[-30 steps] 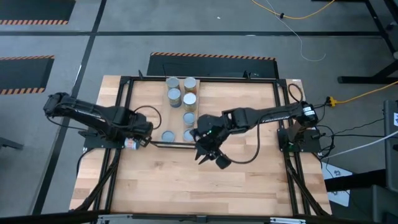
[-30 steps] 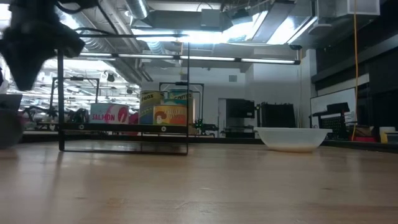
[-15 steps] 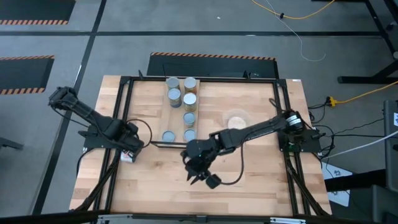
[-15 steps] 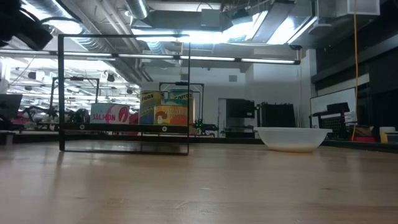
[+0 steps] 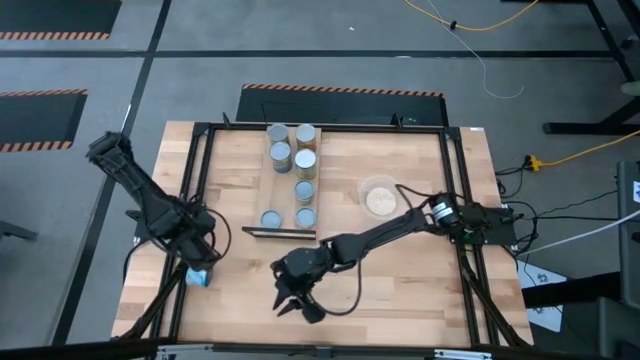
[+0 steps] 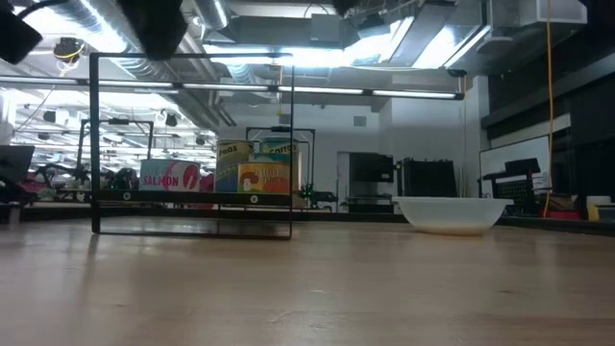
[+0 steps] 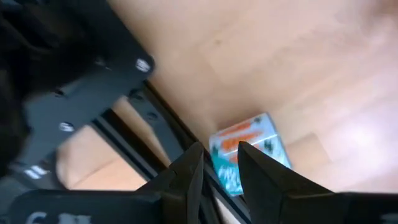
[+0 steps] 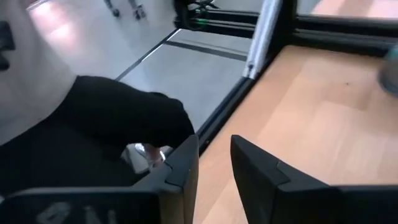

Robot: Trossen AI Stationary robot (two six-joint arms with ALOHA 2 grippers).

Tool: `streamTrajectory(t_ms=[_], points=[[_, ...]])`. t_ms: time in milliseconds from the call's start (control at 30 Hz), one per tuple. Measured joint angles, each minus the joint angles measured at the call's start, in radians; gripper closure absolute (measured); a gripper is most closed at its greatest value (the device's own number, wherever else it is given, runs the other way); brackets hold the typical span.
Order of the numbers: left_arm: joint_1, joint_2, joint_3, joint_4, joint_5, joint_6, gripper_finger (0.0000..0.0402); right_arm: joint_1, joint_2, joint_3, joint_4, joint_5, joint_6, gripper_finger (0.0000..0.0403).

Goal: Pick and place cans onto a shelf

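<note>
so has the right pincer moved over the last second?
Yes. In the high view the right pincer has swung away from the shelf toward the table's near edge and slightly leftward.
</note>
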Motion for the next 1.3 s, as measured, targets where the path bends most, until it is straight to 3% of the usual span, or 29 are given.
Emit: streamTrajectory(t_ms=[367,600,800,1000,1300], points=[[-0.101,0.031,0.000,0.260,-0.005,-0.073,0.0308,0.010,0.043,0.000,0.031,0.126,0.024,0.0304],[-0.143,0.121,0.000,0.504,0.017,0.006,0.0308,0.027,0.043,0.000,-0.017,0.123,0.017,0.0304],[-0.167,0.213,0.000,0.669,0.113,0.007,0.0308,0.045,0.027,0.007,-0.088,0.048,0.012,0.0304],[-0.188,0.319,0.000,0.808,0.232,-0.076,0.0308,0.053,0.022,0.008,-0.108,0.054,-0.005,0.0304],[-0.191,0.445,0.000,0.832,0.361,-0.127,0.0308,0.052,0.021,0.008,-0.103,0.055,-0.015,0.0304]])
